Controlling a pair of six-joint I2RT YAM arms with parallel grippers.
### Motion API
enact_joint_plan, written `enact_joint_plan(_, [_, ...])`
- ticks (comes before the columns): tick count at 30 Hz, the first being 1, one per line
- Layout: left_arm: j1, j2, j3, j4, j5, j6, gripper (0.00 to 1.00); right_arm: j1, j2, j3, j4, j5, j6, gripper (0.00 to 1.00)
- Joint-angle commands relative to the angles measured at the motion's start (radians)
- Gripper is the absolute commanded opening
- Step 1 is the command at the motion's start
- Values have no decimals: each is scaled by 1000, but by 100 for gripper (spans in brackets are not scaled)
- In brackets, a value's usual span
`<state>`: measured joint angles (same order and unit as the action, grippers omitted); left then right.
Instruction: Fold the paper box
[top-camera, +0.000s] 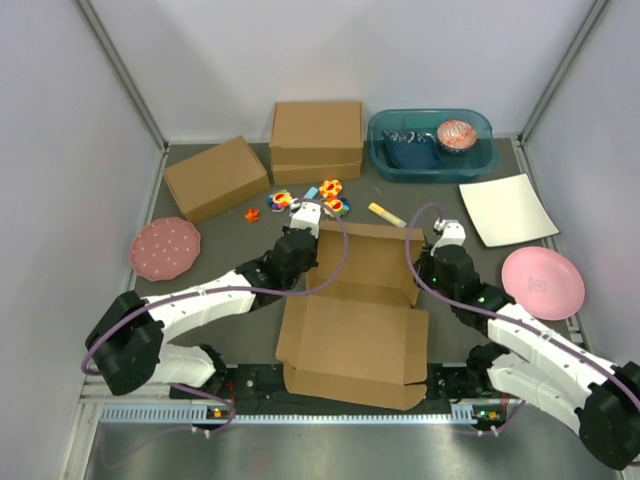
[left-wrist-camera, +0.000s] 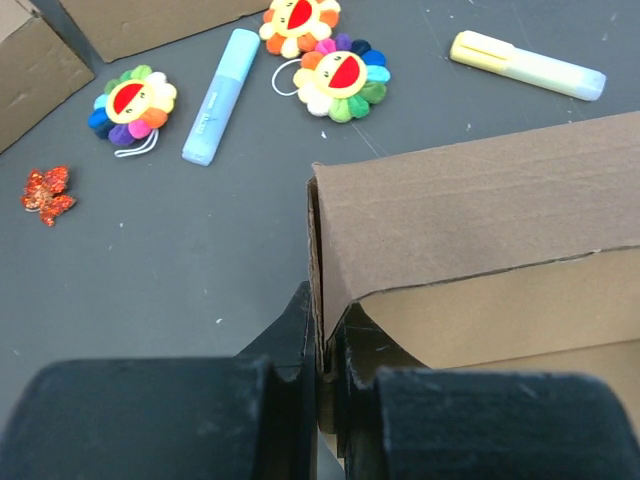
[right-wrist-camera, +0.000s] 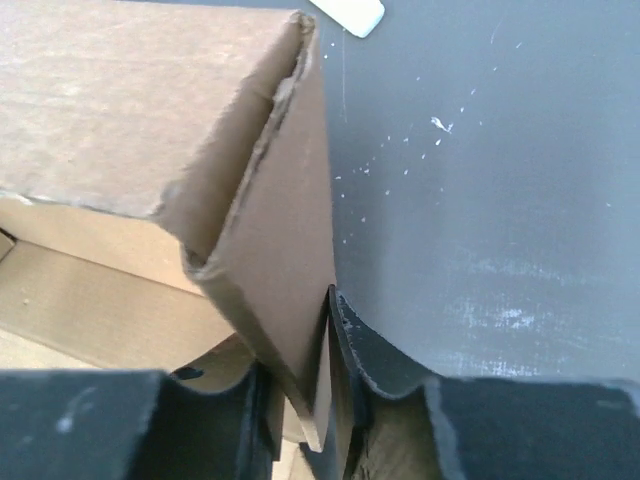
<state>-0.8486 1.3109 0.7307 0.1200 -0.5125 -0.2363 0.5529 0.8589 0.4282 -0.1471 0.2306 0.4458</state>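
paper box: we log a brown corrugated die-cut sheet, its near panels lying flat between the two arms and its far wall raised upright, held at both ends.
left gripper: we find it clamped on the far-left corner of the paper box, the cut edge of the wall pinched between both fingers.
right gripper: we find it clamped on the far-right corner of the paper box, a folded side flap nipped between its fingers.
table: we note a dark grey top, bare just to the right of the right gripper.
flower toys: we count three, rainbow-petalled, ahead of the left gripper.
blue marker: ahead of the left gripper, slightly left, among the flower toys.
yellow marker: ahead and right of the left gripper, past the raised wall.
red ornament: ahead and far left of the left gripper.
brown boxes: we list three, well beyond the left gripper.
teal bin: beyond the right gripper.
pink plate: near the right gripper, on its right.
speckled plate: well left of the left gripper.
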Motion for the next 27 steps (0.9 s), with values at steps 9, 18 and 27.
enact_joint_plan(9, [-4, 4, -36, -34, 49, -8, 0, 116, 71, 30, 87, 326, -53, 13])
enact_joint_plan(18, [-4, -4, -37, -34, 43, -8, 0, 119, 241, 127, -28, 411, -24, 0])
enact_joint_plan(27, [-4, -10, -42, -33, 31, -12, 0, 127, 243, 130, -31, 404, -2, 0])
